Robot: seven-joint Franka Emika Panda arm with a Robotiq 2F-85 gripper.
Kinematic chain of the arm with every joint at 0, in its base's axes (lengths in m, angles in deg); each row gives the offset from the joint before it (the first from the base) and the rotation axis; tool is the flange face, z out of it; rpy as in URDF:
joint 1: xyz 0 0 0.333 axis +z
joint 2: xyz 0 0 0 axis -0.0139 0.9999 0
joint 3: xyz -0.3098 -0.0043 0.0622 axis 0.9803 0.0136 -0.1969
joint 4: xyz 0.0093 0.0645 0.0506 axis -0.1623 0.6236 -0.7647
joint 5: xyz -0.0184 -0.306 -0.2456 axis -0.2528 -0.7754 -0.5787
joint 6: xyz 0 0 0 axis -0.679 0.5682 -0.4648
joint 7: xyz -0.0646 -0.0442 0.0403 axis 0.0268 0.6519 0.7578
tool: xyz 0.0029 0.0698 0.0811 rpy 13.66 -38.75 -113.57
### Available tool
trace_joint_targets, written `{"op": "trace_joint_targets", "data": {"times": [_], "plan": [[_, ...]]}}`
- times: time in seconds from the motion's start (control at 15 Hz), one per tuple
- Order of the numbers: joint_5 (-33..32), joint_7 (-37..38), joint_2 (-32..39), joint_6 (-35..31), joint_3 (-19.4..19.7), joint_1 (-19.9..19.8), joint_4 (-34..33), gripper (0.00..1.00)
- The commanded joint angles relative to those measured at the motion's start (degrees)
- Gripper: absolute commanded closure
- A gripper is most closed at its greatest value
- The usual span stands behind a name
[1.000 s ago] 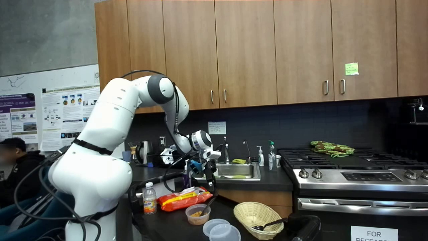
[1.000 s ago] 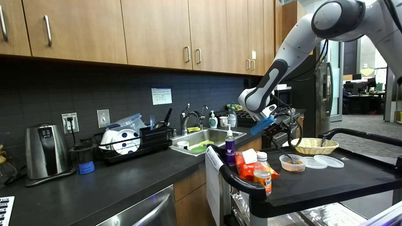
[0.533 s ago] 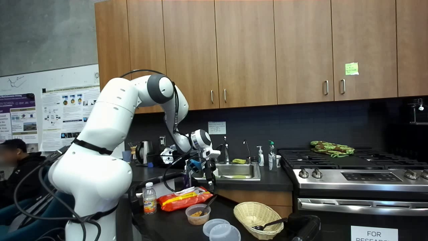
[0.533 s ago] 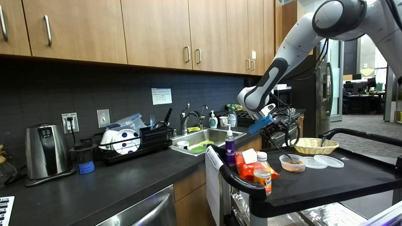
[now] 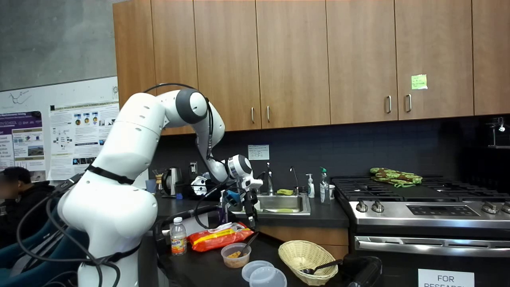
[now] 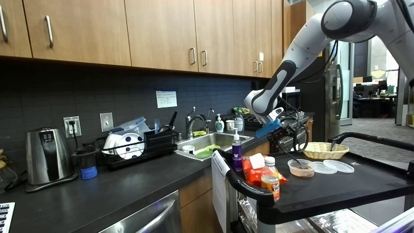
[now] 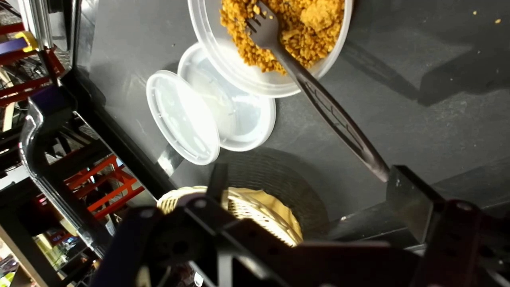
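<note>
One dark plastic fork [image 7: 289, 61] rests with its tines on the orange-brown crumbs [image 7: 318, 24] in one translucent tub [image 7: 243, 73], its slotted handle slanting out over the rim. The gripper [image 7: 308, 177] is spread, its fingers well apart, and the handle's end shows right by one of them; I cannot tell whether they touch. Just beside the tub lie two clear lids [image 7: 179, 115], one partly over the other, and near these sits one wicker basket [image 5: 293, 255] with one dark utensil [image 5: 324, 266] in it. On the tub's other side are one red and yellow bag [image 5: 221, 238], one upright bottle with an orange label [image 5: 178, 239] and, in an exterior view, one pump bottle with a purple label [image 6: 236, 153]. The tub, lids, basket and bag share the black cart top [image 6: 333, 191], which stands by a dark counter [image 6: 129, 187] holding one sink [image 5: 285, 202], one dish rack [image 6: 163, 142] and one kettle [image 6: 50, 158]. Wooden cabinets [image 5: 295, 63] hang above a dark tiled wall [image 5: 310, 147], one stove [image 5: 442, 211] stands further along with green and brown cloth [image 5: 394, 177] on it, and one person [image 5: 28, 199] shows at the edge.
</note>
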State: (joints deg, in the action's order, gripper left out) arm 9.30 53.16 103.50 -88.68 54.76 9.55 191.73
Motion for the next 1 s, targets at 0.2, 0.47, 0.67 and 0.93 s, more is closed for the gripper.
{"op": "trace_joint_targets", "data": {"times": [0.2,0.47,0.67,0.93], "plan": [[1.0,0.5,1.8,-0.2,-0.1,-0.6,-1.2,0.00],[1.2,0.6,2.2,-0.4,0.0,-0.8,-1.4,0.00],[0.9,0.8,2.7,0.3,0.2,-0.7,-1.9,0.00],[1.2,1.2,2.7,0.8,0.5,-1.0,-1.5,0.00]]}}
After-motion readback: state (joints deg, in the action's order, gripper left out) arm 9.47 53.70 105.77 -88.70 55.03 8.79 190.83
